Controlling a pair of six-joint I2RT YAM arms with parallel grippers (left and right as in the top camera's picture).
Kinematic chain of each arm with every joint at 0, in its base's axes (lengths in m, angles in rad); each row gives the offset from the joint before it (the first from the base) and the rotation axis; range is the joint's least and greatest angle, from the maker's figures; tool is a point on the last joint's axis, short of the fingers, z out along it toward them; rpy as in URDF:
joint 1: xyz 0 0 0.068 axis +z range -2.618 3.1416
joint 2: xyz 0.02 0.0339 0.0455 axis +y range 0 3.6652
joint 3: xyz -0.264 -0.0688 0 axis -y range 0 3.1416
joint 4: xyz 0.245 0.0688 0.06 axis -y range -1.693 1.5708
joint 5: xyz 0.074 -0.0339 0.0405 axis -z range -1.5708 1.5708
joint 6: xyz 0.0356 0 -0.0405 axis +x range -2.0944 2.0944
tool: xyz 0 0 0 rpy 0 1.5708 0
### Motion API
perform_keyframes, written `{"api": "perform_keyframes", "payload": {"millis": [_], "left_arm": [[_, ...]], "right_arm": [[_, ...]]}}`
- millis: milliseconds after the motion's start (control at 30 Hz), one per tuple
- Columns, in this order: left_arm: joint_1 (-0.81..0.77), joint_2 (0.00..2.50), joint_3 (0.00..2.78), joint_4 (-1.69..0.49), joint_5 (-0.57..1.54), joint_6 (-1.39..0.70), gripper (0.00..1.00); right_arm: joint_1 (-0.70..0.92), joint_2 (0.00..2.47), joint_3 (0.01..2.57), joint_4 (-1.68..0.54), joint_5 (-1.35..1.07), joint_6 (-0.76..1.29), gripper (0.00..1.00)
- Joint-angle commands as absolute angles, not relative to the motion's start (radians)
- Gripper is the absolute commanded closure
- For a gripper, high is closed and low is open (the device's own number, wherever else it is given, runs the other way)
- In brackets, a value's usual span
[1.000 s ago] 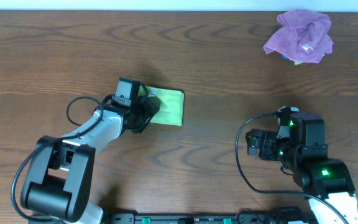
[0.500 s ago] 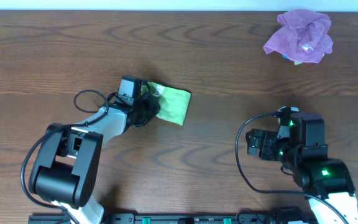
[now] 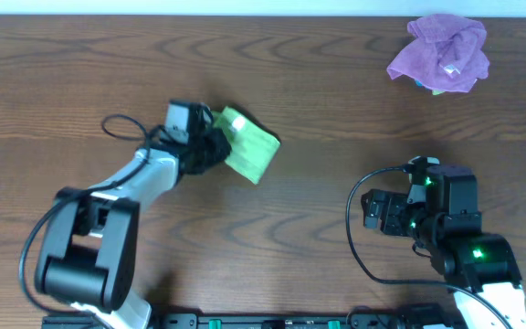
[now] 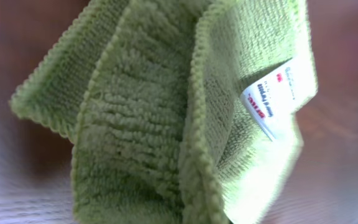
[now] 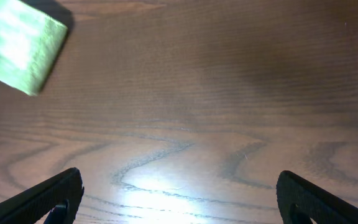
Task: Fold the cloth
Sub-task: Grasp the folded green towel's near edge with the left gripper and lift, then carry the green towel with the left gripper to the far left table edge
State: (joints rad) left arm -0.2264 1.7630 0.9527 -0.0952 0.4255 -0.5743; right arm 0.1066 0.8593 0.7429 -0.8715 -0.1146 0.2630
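The cloth (image 3: 251, 148), lime green and folded into a small bundle, hangs tilted at the tip of my left gripper (image 3: 214, 146), which is shut on its left edge. In the left wrist view the cloth (image 4: 135, 124) fills the frame in layered folds, its white tag (image 4: 279, 93) at the right, and it hides my own fingers. My right gripper (image 3: 375, 211) rests at the lower right with jaws wide open over bare wood (image 5: 182, 194). The right wrist view catches the cloth (image 5: 20, 50) far off at the upper left.
A crumpled purple cloth (image 3: 441, 53) lies at the table's far right corner, with something green under it. The dark wooden table (image 3: 336, 100) stretches between the two arms. A black cable loops beside the left arm (image 3: 117, 128).
My left gripper has shut on the folded cloth's left edge and twisted, turning the cloth from flat to tilted. The right arm has not moved.
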Motion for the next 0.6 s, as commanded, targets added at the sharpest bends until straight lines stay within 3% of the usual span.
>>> {"api": "perform_keyframes", "payload": {"millis": [0, 300, 567], "left_arm": [[-0.19, 1.698, 1.066, -0.158, 0.348, -0.485, 0.94], [-0.066, 1.694, 1.234, -0.223, 0.249, -0.44, 0.94], [0.067, 1.718, 1.239, -0.132, 0.195, -0.441, 0.94]], "right_arm": [[0.098, 0.857, 0.737, -0.871, -0.109, 0.276, 0.01], [0.098, 0.857, 0.737, -0.872, -0.109, 0.276, 0.01], [0.098, 0.857, 0.737, -0.871, -0.109, 0.276, 0.01]]}}
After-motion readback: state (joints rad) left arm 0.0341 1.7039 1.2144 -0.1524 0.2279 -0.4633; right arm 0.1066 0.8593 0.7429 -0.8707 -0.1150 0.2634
